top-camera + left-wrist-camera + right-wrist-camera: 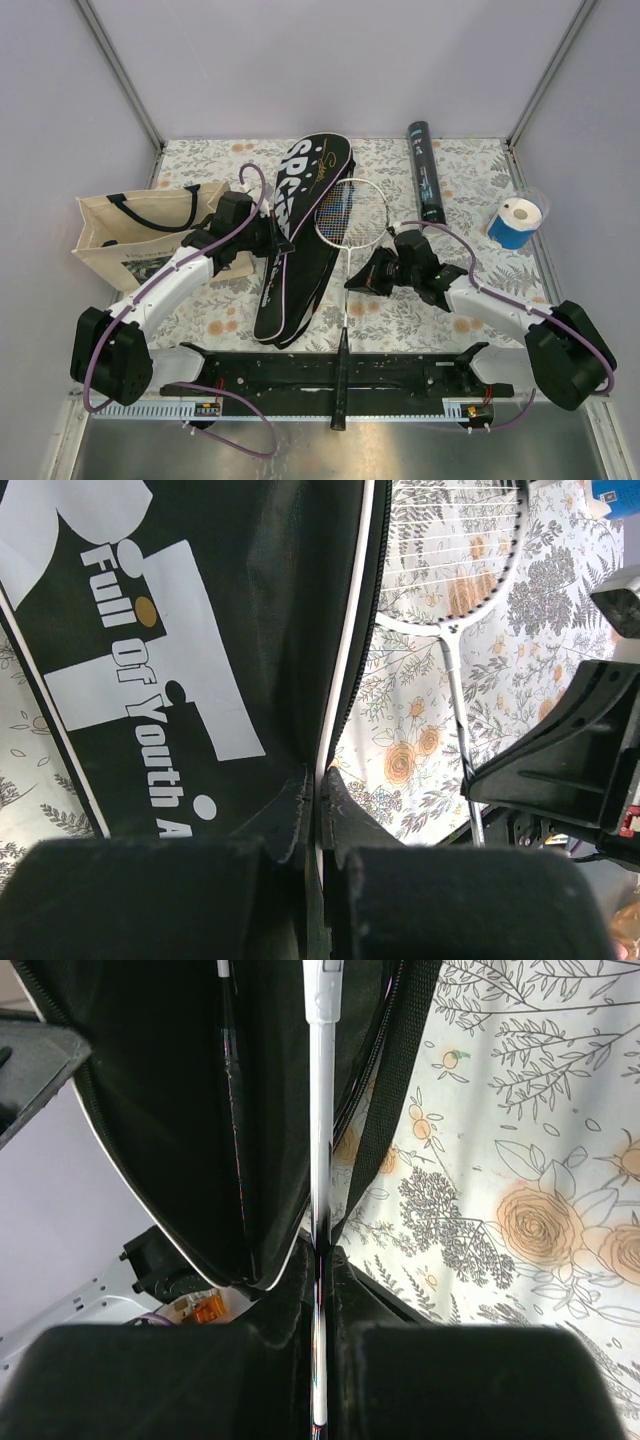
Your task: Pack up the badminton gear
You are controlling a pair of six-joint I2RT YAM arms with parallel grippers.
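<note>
The left arm's fingers (285, 822) are pinching the open edge of the black cover (300, 240), which is held up off the bench (480, 180) at that edge. The right arm's fingers (362, 1295) are clamping the silver racket (350, 212) by its shaft. The racket head is resting at the cover's edge and seems not yet inside. The black tube (427, 175) is waiting, unpacked, well apart at the far right, and no shuttlecocks are showing.

Count, top view: racket (350, 212) 1; black cover (300, 230) 1; black tube (426, 172) 1; beige tote (105, 235) 1; blue-white roll (517, 222) 1. Arms 2: left arm (170, 285), right arm (490, 305)
</note>
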